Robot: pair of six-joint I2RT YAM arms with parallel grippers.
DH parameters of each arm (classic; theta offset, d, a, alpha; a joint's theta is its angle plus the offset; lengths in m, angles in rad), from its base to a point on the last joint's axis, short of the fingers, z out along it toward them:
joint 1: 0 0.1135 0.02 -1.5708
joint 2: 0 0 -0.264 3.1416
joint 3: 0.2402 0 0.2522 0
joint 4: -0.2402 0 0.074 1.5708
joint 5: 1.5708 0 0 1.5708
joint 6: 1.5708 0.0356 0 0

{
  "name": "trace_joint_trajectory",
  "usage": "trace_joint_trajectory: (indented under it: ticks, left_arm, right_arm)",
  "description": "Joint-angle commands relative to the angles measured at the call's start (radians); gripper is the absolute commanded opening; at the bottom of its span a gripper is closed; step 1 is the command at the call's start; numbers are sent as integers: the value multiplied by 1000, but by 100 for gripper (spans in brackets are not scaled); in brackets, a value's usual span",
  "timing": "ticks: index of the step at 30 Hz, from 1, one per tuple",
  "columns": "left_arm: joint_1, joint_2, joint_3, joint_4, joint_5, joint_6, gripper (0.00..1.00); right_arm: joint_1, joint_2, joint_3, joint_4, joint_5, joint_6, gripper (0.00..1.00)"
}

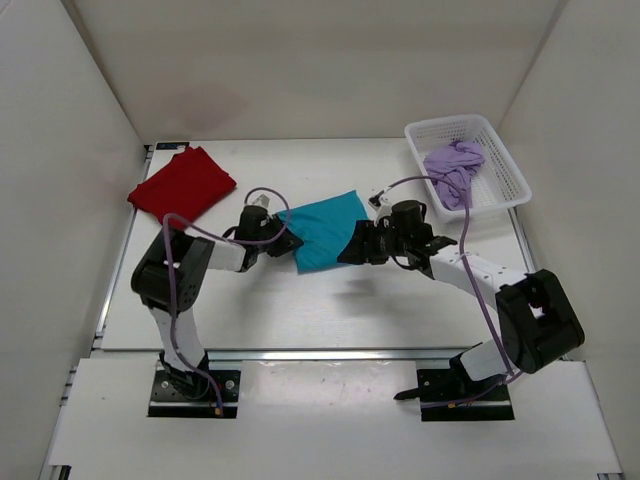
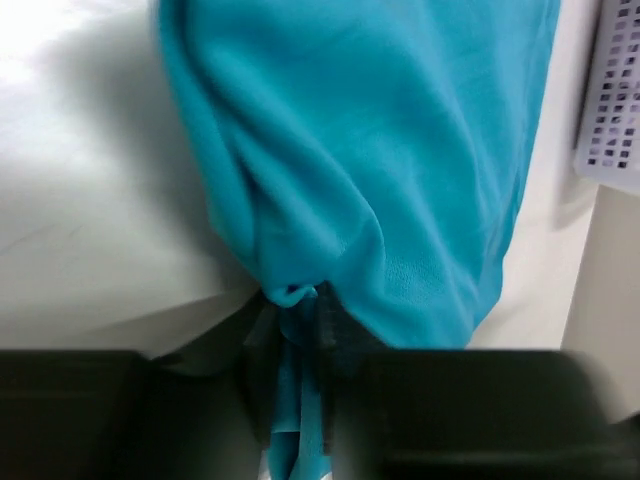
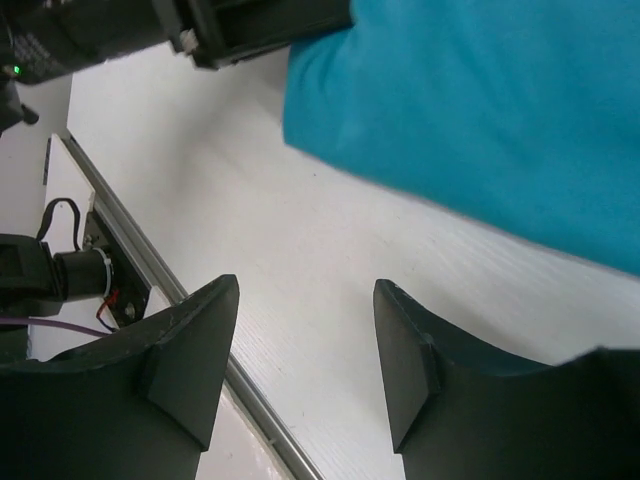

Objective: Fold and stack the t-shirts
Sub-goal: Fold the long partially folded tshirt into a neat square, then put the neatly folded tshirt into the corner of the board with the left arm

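The teal-blue t-shirt (image 1: 325, 230) lies partly folded in the middle of the table. My left gripper (image 1: 283, 243) is at its left edge, shut on a bunched fold of the teal cloth (image 2: 300, 300), which runs down between the dark fingers (image 2: 335, 330). My right gripper (image 1: 357, 246) sits at the shirt's right side, open; in the right wrist view it (image 3: 307, 290) has only bare table between its fingers, and the teal shirt (image 3: 480, 110) is just beyond them. The dark red t-shirt (image 1: 185, 185) lies folded flat at the back left. The lavender t-shirt (image 1: 455, 165) is crumpled in the basket.
A white mesh basket (image 1: 508, 165) stands at the back right, and its corner (image 2: 612, 110) shows in the left wrist view. White walls enclose the table on three sides. A metal rail (image 3: 150, 270) runs along the table's edge.
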Motion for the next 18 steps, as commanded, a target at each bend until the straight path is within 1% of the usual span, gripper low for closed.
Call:
trace_joint_trajectory:
  ticks: [1,2,3,4,5,6,7,8,9,10,11,13,14,16,17,18]
  left_arm:
    - [-34,95,72,-16,35,-42,22]
    - [-38,111,118,-31,24,-42,13]
    - [-47,115,185,-70,1,-19,10]
    - [-49,118,218,-135,-32,-4,2]
    - [-58,132,291,-162,-48,28,0]
    - [-54,131,363,-207,-68,60,0]
    - [-46,143,397,-249,-71,84,0]
    - [-44,163,474,-296,-68,93,0]
    - [-20,167,553,-320,-57,113,0]
    - [0,184,597,-376,-54,136,0]
    - [11,193,675,-445,-54,154,0]
    - [70,206,826,-528,-53,212,0]
    - [87,206,858,-571,-50,226,0]
    - [173,198,956,-623,-47,265,0]
    - [190,189,965,-649,-50,277,0]
    - [242,180,994,-656,-45,282,0]
  right_arm:
    - [-5,-29,-23,56,-13,0,55]
    - [-8,-34,-26,58,-17,-1,55]
    - [-14,-37,-38,65,-23,0,54]
    - [-23,-37,-51,73,-27,6,54]
    - [-30,-42,-57,78,-30,8,54]
    - [-42,-49,-74,88,-34,11,54]
    - [-57,-49,-85,105,-49,20,54]
    - [-71,-51,-97,115,-56,28,54]
    - [-74,-54,-100,128,-66,32,54]
    - [-83,-49,-105,127,-69,29,54]
    - [-80,-46,-106,127,-66,28,54]
    - [-86,-28,-108,127,-73,25,53]
    - [-85,-22,-105,133,-77,26,53]
    - [-89,18,-103,151,-105,38,52]
    - [-85,26,-102,159,-108,43,53]
    - [-83,33,-100,162,-112,48,52]
